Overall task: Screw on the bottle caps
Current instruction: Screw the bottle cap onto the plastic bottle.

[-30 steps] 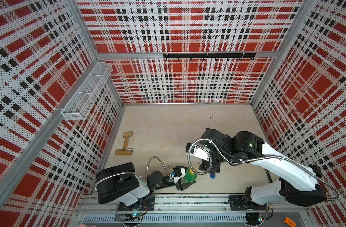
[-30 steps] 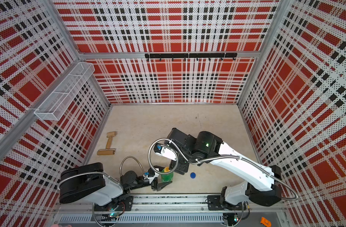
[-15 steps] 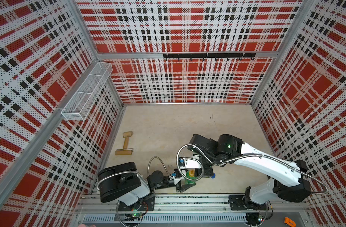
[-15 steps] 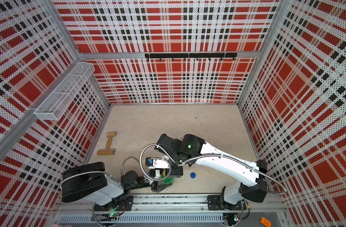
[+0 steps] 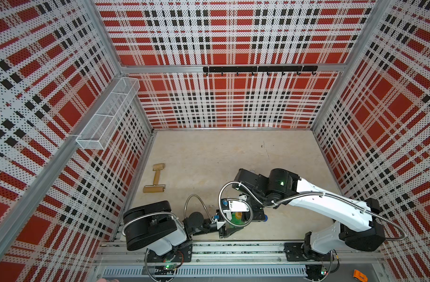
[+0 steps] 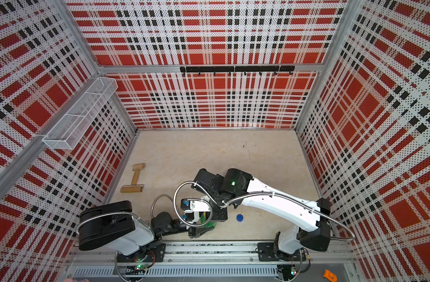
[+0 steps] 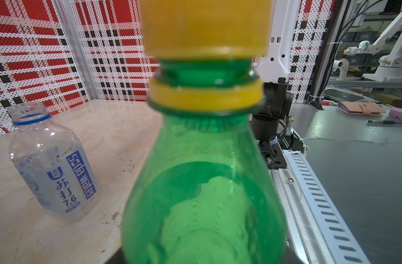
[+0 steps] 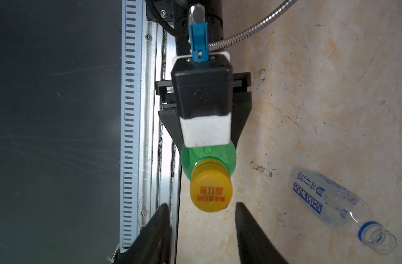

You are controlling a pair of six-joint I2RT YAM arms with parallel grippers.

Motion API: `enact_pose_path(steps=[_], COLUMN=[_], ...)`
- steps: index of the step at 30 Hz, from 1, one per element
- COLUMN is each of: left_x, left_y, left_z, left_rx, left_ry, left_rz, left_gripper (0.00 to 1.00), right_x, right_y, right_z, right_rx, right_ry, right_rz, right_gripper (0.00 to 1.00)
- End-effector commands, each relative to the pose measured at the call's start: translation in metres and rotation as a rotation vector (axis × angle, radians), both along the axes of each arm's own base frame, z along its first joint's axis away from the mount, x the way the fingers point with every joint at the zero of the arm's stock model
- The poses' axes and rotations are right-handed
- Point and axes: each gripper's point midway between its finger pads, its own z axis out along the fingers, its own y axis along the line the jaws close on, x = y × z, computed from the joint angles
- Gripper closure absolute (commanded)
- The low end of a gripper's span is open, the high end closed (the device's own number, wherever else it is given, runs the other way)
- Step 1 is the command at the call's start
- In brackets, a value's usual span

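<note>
Well, the see-through green plastic bottle stands on the pale stone-look surface, close to the metal rail, and the round yellow-orange plastic cap sits on its mouth. The cap is not all the way down: in the left wrist view a strip of green neck shows between it and the yellow ring below. The left gripper has its black fingers on both sides of the bottle's body and grips it. The right gripper is above the cap with its fingers open, one on each side, with a small gap on each side. The bottle looks empty, so it is likely very light and would tip or spin from a small push. Its thin wall is smooth and probably bends in when pressed, so the wide round body low down is the best place to hold it, firmly but not hard. The cap looks small, stiff and hard; take it by its side wall, right across the middle. The small clear plastic bottle with a blue-and-white label stands apart, mouth open, and the flat round blue plastic cap lies on the surface near the green bottle.
</note>
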Motion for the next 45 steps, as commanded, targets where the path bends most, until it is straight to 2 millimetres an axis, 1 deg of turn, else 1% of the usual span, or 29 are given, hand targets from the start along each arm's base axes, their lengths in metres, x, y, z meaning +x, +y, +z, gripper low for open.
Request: enact_pose_path(steps=[1, 5, 11, 16, 20, 23, 32, 39, 45], left_x=[0.002, 0.002, 0.002, 0.002, 0.002, 0.002, 0.004, 0.005, 0.008], left_y=[-0.005, -0.006, -0.007, -0.007, -0.007, -0.007, -0.007, -0.007, -0.005], left_z=[0.010, 0.010, 0.010, 0.009, 0.009, 0.009, 0.009, 0.010, 0.011], left_rx=[-0.032, -0.030, -0.028, -0.025, -0.026, -0.025, -0.025, -0.027, -0.027], left_ry=[-0.036, -0.043, -0.050, -0.054, -0.057, -0.058, -0.061, -0.064, -0.078], left_rz=[0.006, 0.003, 0.010, 0.013, 0.019, 0.019, 0.030, 0.035, 0.062], left_gripper=[0.46, 0.47, 0.47, 0.47, 0.47, 0.47, 0.47, 0.47, 0.47], right_x=[0.008, 0.009, 0.009, 0.010, 0.011, 0.009, 0.004, 0.006, 0.009], right_y=[0.013, 0.015, 0.013, 0.013, 0.012, 0.012, 0.008, 0.011, 0.013], right_z=[0.005, 0.002, -0.003, -0.006, -0.009, -0.008, -0.019, -0.018, -0.026], right_rx=[0.032, 0.024, 0.001, -0.005, -0.014, -0.010, -0.040, -0.034, -0.059], right_ry=[-0.037, -0.037, -0.036, -0.033, -0.034, -0.028, 0.001, 0.000, 0.007], right_rz=[-0.009, -0.014, -0.022, -0.025, -0.036, -0.036, -0.032, -0.042, -0.081], right_gripper=[0.49, 0.49, 0.50, 0.53, 0.52, 0.52, 0.53, 0.59, 0.67])
